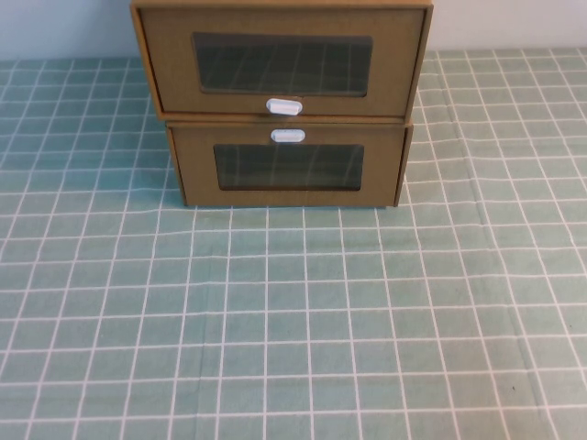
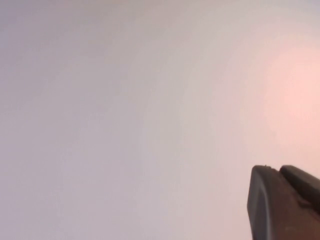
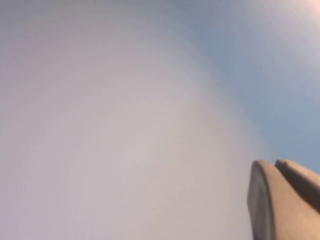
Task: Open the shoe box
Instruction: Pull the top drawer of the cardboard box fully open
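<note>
Shoe box (image 1: 174,73) at far side of green-checked table (image 1: 293,321), two brown tiers stacked, both fronts closed, upper handle (image 1: 283,106) and lower handle (image 1: 288,136) white. Stands well apart from both claws, touches neither. Left claw (image 2: 282,192) pressed together, holds nothing, faces blank pale background. Right claw (image 3: 280,187) likewise together and empty, faces pale blue-grey blankness.
</note>
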